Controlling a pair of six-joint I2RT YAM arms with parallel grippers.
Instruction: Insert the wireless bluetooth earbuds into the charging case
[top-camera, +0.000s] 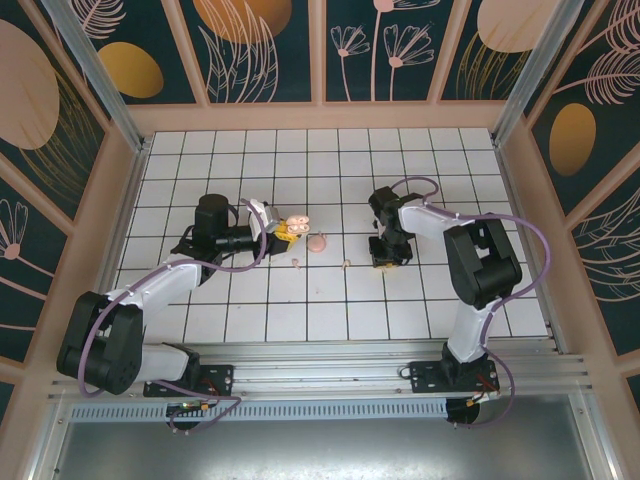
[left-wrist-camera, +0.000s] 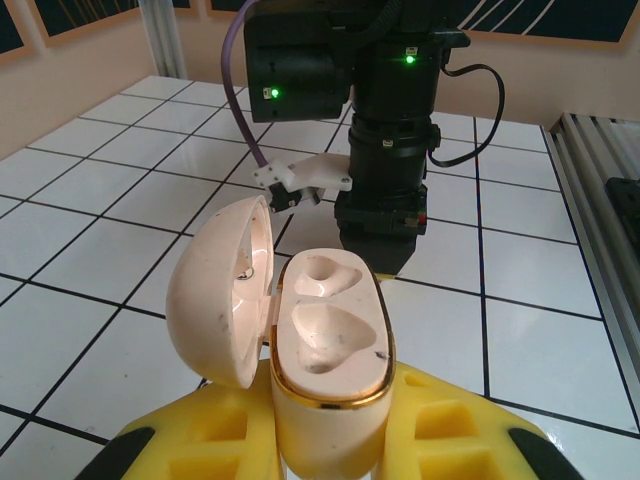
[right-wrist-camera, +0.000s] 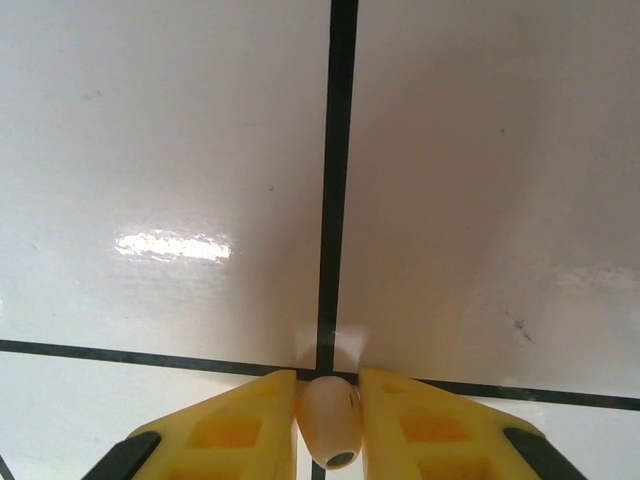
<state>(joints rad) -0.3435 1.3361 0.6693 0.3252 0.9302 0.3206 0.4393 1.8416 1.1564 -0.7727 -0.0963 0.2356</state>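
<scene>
Left fingers (left-wrist-camera: 225, 440) grip the open charging case (left-wrist-camera: 330, 340), right fingers (right-wrist-camera: 220, 430) pinch an earbud (right-wrist-camera: 328, 420); pale specks (top-camera: 296, 263) lie between.

The table (top-camera: 330, 310) is a flat white top ruled into square tiles by thin black lines, glossy enough to throw a bright glare patch in the right wrist view. Near its middle lies a small pink oval object (top-camera: 318, 242). Just nearer the arm bases lie two tiny pale specks, apart from each other and the oval.
</scene>
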